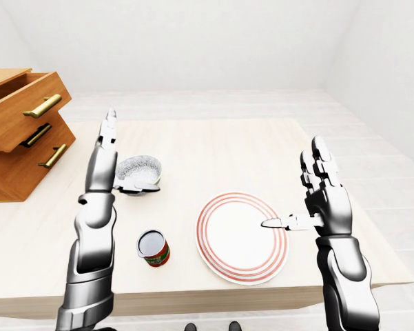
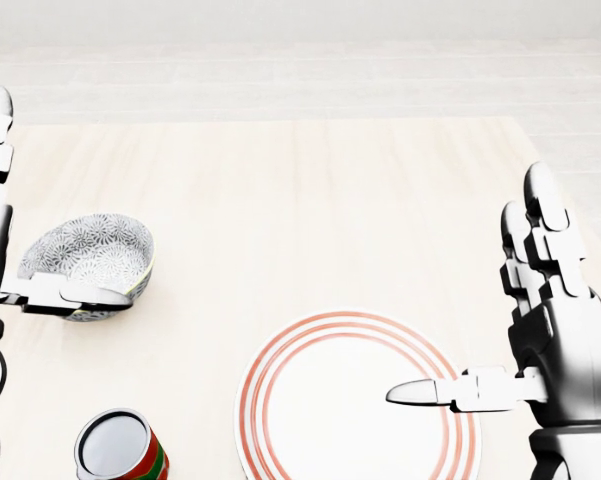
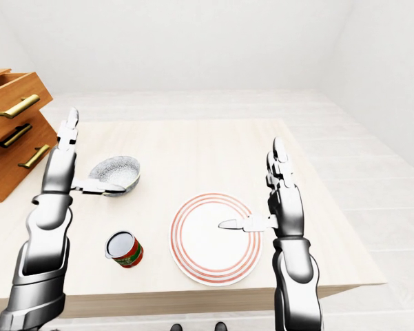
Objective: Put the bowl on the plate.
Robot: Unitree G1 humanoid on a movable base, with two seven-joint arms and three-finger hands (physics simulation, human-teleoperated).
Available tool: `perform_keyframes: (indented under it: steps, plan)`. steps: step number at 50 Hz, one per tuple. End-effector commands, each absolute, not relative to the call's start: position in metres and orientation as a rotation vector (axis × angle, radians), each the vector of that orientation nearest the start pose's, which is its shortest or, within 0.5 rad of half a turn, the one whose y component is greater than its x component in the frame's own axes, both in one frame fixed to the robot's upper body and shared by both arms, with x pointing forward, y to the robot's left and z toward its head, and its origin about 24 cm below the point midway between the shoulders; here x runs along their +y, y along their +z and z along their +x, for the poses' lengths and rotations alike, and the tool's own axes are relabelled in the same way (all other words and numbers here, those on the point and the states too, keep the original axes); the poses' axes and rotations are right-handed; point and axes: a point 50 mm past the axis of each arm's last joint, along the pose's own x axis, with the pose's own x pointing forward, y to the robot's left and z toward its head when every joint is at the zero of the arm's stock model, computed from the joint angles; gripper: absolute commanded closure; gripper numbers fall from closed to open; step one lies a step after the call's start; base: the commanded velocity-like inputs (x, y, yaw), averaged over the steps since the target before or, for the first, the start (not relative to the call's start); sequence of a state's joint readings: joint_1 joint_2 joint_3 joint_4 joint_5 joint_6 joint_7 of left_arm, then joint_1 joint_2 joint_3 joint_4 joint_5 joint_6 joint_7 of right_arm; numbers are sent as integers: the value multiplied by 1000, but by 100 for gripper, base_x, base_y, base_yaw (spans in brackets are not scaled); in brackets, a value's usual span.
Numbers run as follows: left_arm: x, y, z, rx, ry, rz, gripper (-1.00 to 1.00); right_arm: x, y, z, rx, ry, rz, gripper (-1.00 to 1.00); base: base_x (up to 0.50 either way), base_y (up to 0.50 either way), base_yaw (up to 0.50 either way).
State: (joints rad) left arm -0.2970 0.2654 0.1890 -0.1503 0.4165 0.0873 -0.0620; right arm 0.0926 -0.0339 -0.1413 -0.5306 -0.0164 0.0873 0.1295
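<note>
The patterned bowl [image 2: 88,258] sits on the bench [image 2: 310,200] at the head view's left, well apart from the red-ringed plate [image 2: 355,400]. The left hand [image 1: 105,165] stands beside the bowl, fingers spread upward and thumb reaching across its lower rim. The right hand [image 2: 560,340] is spread too, its thumb over the plate's right edge. A can [image 2: 120,447] stands below the bowl.

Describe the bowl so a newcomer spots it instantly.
On the light wooden table, look left in the left-eye view, toward the wooden drawer unit. The bowl sits above the red can, beside the left robot hand. Only it is deep and grey-patterned; the plate is flat with red rings.
</note>
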Motion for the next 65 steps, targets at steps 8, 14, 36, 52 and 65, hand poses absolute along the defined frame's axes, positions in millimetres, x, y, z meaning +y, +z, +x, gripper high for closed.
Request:
perform_keyframes:
  steps: [8,14,36,52,65]
  plan:
    - [224,146,321,-185,220,860,-100,-182,129,220,-319,-27,-119,-100,0,0,0]
    - [228,150,331,-169,235,902,-100,-181,126,221,-307,-20,-122,-100,0,0,0]
    - [233,123,333,-59,245,1188,-100,-182,127,221,-310,-21,-123,-100,0,0,0]
    - [235,105,330,-7,248,1338,-100,-183,122,223,-288,-30,-121,-100,0,0,0]
    - [230,87,333,35,202,1417,-100,-184,123,223,-291,-29,-120,-100,0,0,0]
